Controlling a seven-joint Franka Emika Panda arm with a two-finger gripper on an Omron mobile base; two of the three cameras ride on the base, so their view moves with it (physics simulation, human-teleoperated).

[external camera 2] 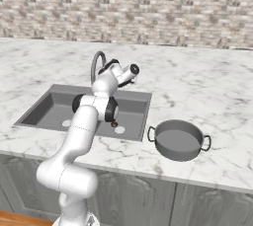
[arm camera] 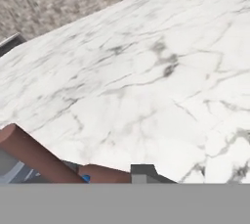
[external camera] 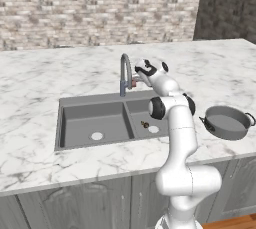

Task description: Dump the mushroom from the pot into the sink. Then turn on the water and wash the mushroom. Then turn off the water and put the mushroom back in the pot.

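Now the claw [external camera: 134, 79] sits at the tap's [external camera: 124, 74] handle, grip unclear, while the mushroom [external camera: 145, 124] lies below in the sink's [external camera: 92, 104] right basin, the pot [external camera: 227, 122] well aside.

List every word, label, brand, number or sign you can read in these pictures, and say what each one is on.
None: no readable text in any view.
The pot, the sink, the faucet, the marble counter and the brick wall bear no writing.
The robot arm shows no label or brand either.
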